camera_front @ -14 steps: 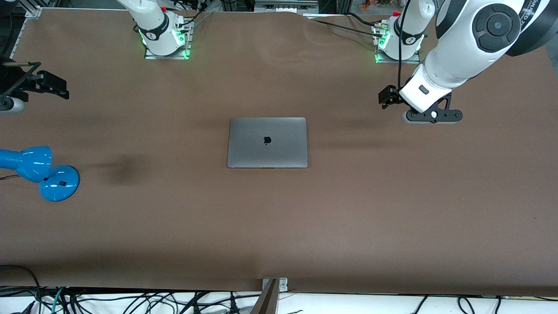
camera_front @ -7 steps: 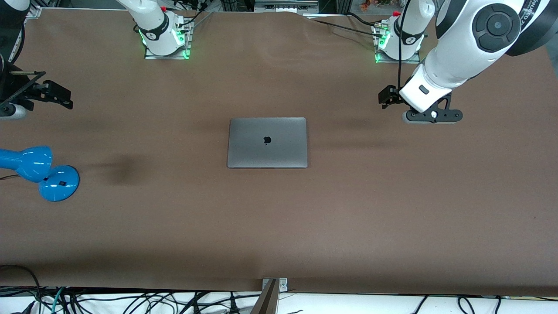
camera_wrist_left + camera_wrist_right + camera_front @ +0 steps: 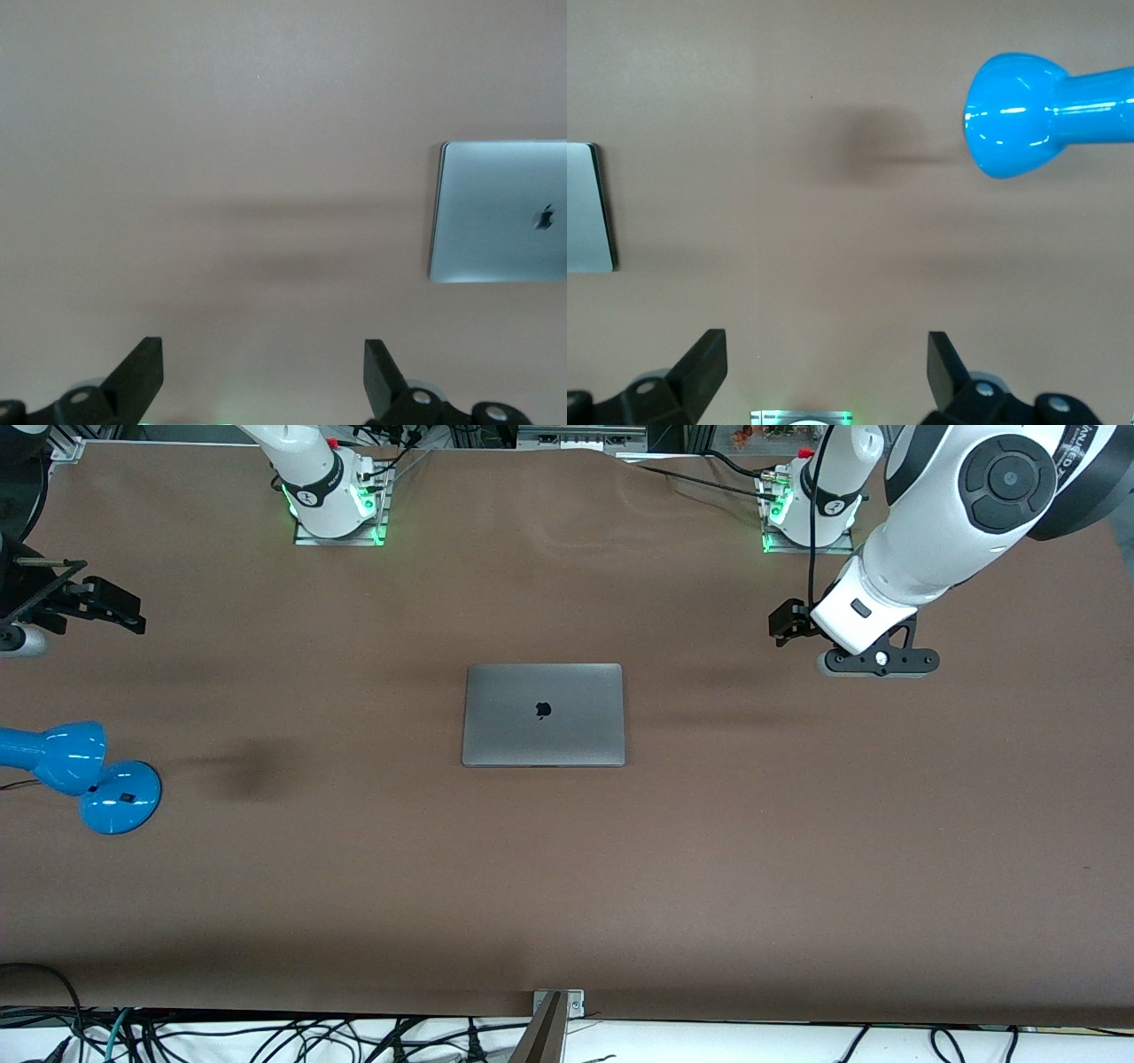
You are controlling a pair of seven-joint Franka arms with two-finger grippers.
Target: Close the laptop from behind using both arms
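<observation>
Both claws, left [image 3: 262, 376] and right [image 3: 827, 372], spread wide, empty, high up off to either side of flat matte-grey closed laptop [image 3: 543, 714].

Grey laptop [image 3: 543, 714], black logo on lid; brown table [image 3: 709, 868]; blue lamp [image 3: 80, 775]; white arms, black claws.

A wide table under a matte brown cloth [image 3: 567, 886] fills nearly the whole frame. Tangled black cables [image 3: 266, 1036] (on a white floor strip) run along the lower edge, and a glossy blue plastic desk lamp [image 3: 84, 775] sits at middle left.
</observation>
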